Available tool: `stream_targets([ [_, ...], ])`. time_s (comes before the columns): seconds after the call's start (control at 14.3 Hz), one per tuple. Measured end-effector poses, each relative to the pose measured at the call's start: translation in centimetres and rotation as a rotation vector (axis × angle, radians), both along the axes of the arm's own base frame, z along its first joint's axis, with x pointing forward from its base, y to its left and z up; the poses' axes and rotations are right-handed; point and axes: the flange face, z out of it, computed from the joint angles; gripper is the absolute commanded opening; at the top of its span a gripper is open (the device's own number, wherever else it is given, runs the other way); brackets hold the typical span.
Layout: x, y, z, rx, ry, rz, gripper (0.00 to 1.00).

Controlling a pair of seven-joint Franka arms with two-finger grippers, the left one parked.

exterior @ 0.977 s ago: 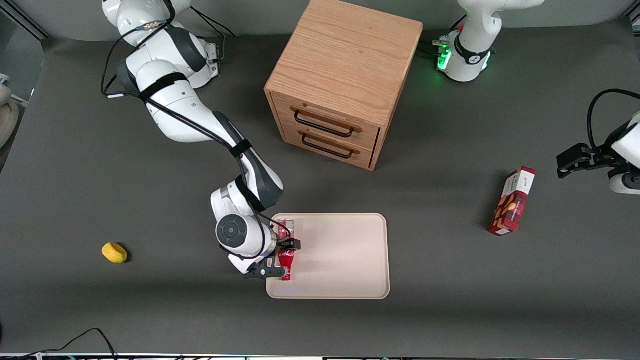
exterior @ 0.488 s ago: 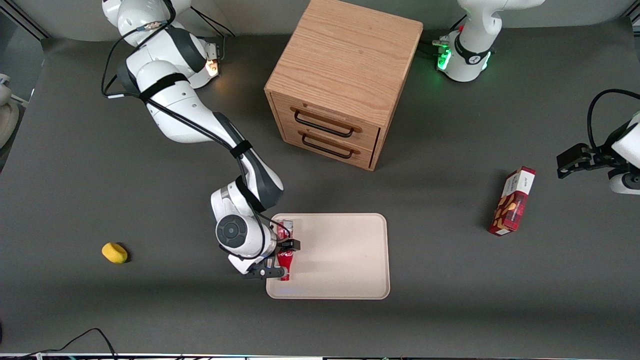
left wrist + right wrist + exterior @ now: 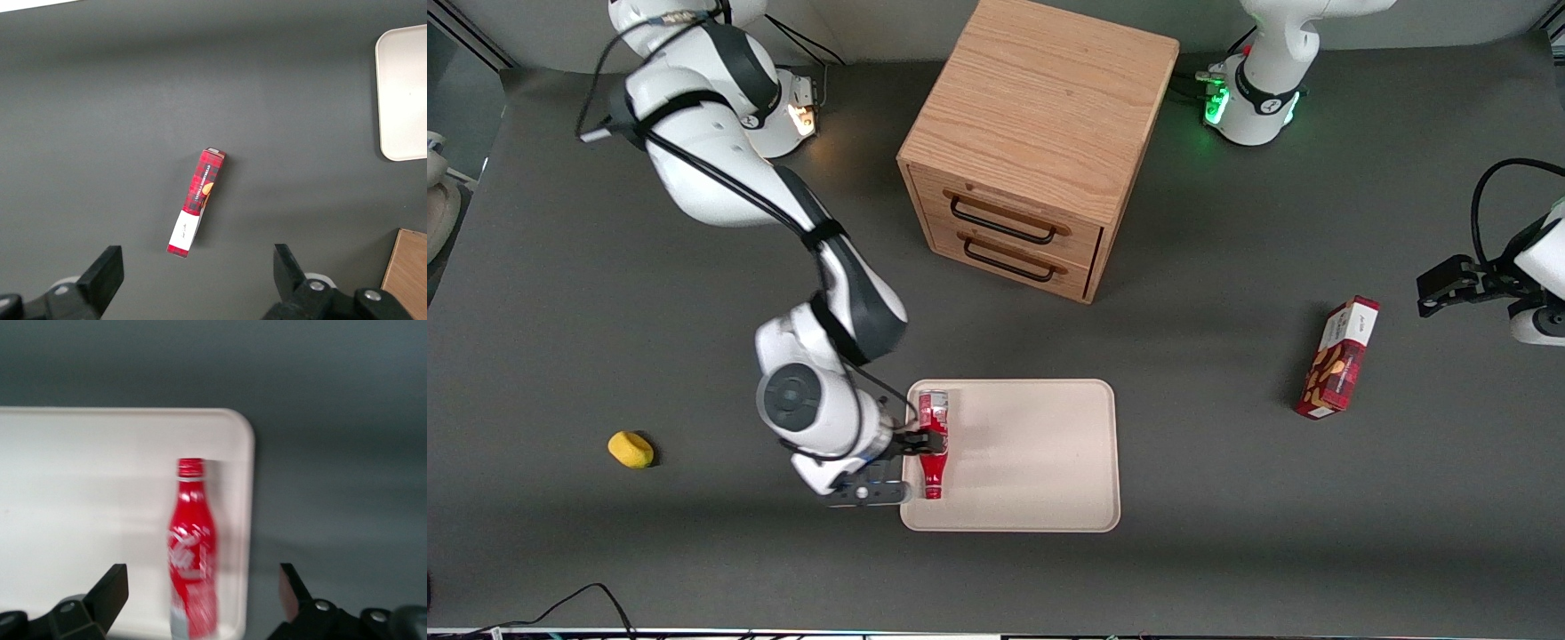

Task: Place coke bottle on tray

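Black fingers of the gripper (image 3: 898, 464) stand spread wide above the coke bottle (image 3: 933, 444), not touching it. That red bottle lies flat on the beige tray (image 3: 1040, 462), along the rim at the working arm's end, cap toward the front camera.

coke bottle (image 3: 933, 439) lying on tray (image 3: 1040, 462), open gripper (image 3: 898, 462) above
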Motion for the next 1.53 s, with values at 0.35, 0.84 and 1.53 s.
stream_targets([
  [0.35,-3.1,-8.7,15.3,-0.109,-0.043,-0.026,1.0],
  [0.84,-15.0,-21.5,18.7,-0.075,-0.056,-0.103,1.0],
  [1.53,-18.2,-23.4,20.0,-0.088,-0.012,-0.119,1.0],
])
